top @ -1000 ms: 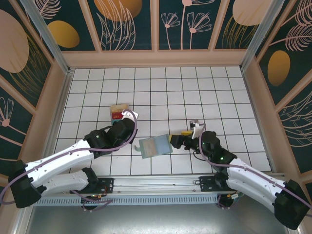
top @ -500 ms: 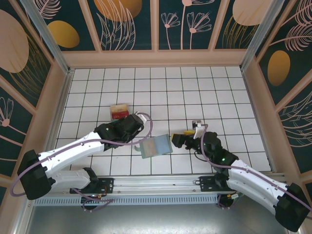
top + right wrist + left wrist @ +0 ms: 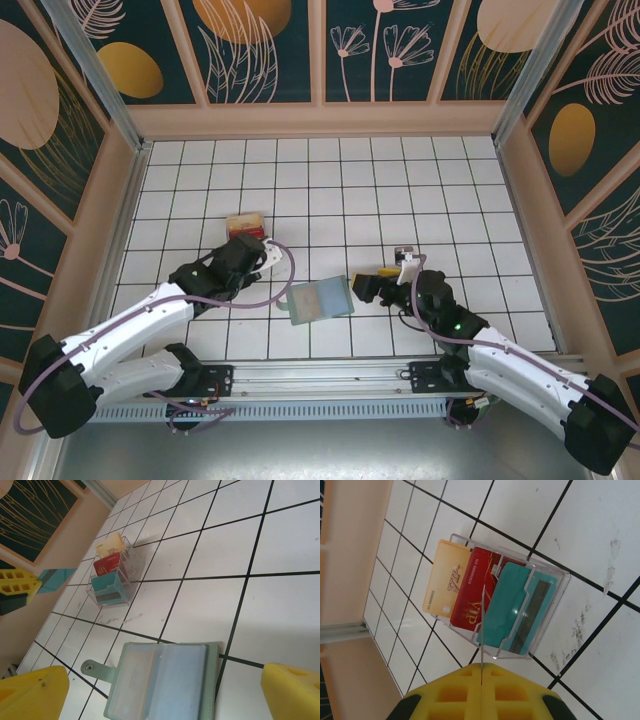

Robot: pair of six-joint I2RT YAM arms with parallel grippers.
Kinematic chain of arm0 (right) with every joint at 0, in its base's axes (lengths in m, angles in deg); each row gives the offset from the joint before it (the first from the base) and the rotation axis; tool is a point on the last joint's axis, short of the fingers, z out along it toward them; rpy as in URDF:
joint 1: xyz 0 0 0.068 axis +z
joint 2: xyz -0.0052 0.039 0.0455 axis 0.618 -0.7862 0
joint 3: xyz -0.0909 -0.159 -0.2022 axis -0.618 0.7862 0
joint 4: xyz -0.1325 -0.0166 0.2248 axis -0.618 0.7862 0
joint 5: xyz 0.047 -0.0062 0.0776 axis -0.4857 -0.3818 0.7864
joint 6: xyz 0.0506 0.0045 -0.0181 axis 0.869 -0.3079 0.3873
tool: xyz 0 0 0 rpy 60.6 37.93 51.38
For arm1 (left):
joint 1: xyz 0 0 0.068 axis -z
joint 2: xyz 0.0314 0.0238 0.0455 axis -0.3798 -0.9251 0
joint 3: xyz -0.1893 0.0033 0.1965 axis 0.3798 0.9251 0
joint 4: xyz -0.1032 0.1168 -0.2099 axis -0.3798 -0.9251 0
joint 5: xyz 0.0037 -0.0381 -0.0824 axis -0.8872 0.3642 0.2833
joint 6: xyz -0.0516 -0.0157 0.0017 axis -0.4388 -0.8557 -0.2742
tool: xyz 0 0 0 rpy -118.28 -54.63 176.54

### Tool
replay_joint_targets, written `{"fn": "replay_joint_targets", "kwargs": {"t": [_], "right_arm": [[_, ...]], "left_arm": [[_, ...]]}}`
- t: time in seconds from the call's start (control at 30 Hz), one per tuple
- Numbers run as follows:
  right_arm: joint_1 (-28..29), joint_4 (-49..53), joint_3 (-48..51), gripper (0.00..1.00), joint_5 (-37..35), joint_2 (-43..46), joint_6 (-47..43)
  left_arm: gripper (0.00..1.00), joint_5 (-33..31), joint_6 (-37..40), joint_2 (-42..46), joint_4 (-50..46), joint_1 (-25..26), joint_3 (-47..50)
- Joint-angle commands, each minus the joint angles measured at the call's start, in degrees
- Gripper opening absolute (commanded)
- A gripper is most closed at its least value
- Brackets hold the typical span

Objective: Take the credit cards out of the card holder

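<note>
Teal card [image 3: 56, 578], partly hidden, clamped in left pincer [image 3: 482, 677]; right pincer [image 3: 162, 676] open beside cut-off card holder [image 3: 145, 695]

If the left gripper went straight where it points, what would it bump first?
Probably the clear card stand, right ahead. The teal card pinched in the left gripper would likely reach it first; depth is hard to judge.
</note>
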Motion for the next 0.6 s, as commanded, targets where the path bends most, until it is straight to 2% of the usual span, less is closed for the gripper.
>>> {"fn": "replay_joint_targets", "kwargs": {"t": [0.0,0.57], "right_arm": [[0.55,0.15,-0.44,0.99,-1.36,-0.25,0.39],[0.51,0.45,-0.64,0.99,-0.83,-0.21,0.12]], "left_arm": [[0.0,1.93,6.63,-1.91,3.26,-1.55,1.33],[0.0,3.65,11.48,-8.95,8.74,-4.25,0.84]]}}
